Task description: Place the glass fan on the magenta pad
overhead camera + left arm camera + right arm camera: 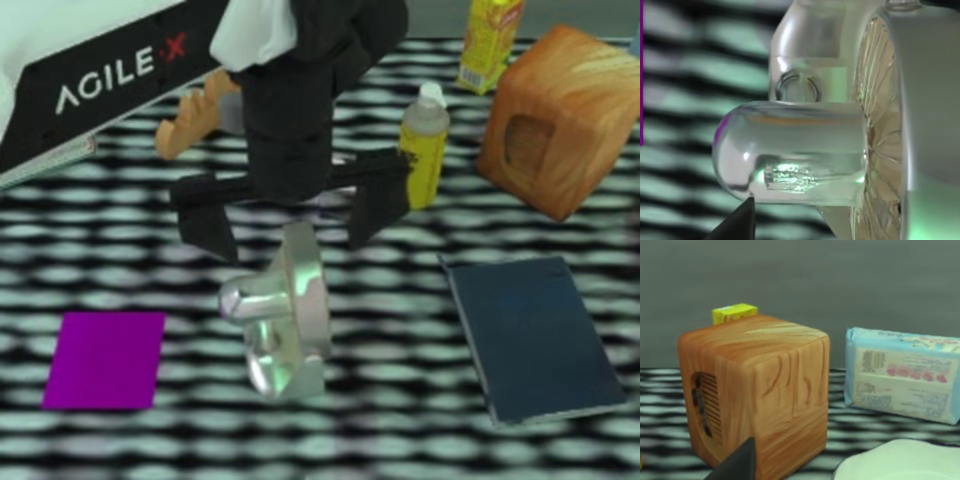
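Note:
The glass fan (285, 325) lies at the middle of the table, a shiny silvery-green ring with its rounded hub pointing left. My left gripper (290, 240) hangs open just behind and above it, its two black fingers spread wider than the fan and not touching it. In the left wrist view the fan (840, 145) fills the picture, with one dark fingertip (742, 220) close under the hub. The magenta pad (105, 358) lies flat to the fan's left, bare; a sliver of it (641, 75) shows at the edge of the left wrist view. Of my right gripper only one fingertip (737, 465) shows, in its own wrist view.
A dark blue book (535, 335) lies right of the fan. Behind stand a yellow bottle (425, 145), a wooden box (560, 120), a yellow carton (490, 40) and an orange object (195, 120). The right wrist view shows the box (760, 400), a tissue pack (905, 375) and a white plate (900, 460).

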